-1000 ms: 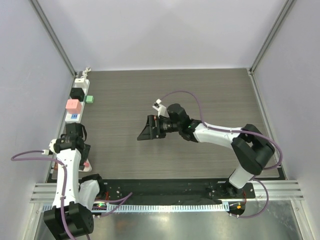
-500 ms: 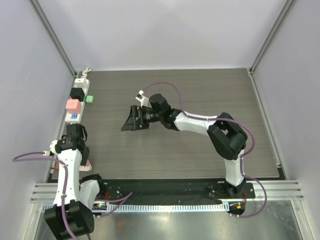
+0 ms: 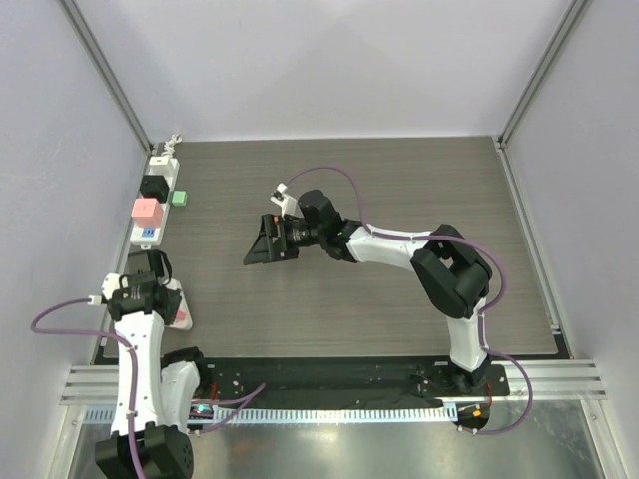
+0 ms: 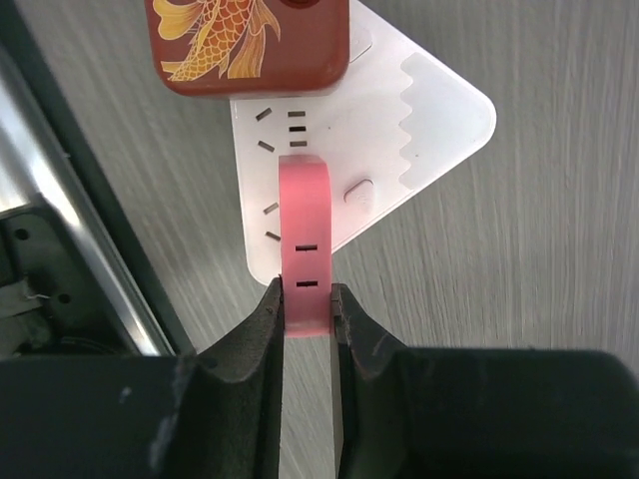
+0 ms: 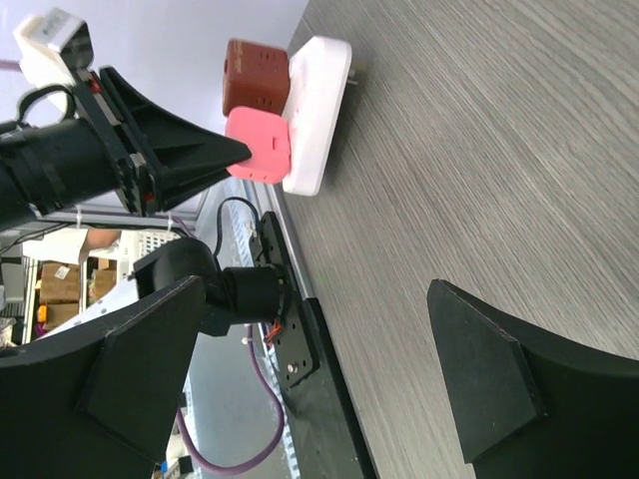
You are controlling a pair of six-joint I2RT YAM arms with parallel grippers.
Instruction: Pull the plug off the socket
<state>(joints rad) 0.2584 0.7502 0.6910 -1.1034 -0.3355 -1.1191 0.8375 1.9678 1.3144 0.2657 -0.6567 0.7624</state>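
Now, plug (image 4: 305, 244): pink, seated on the end of the power strip (image 4: 399, 130), beside a red-brown cube (image 4: 250, 45).
power strip: white, at the near left edge of the table (image 3: 399, 299).
left gripper (image 4: 307, 294): clamped on the plug's flat sides, likely for a straight pull.
right gripper (image 3: 262, 244): spread wide, mid-table, well apart from the strip; probably free to steady it.

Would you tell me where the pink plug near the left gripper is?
Left wrist view: the pink plug stands between the left gripper's fingers on the socket's near end, beside the dark red goldfish plug.
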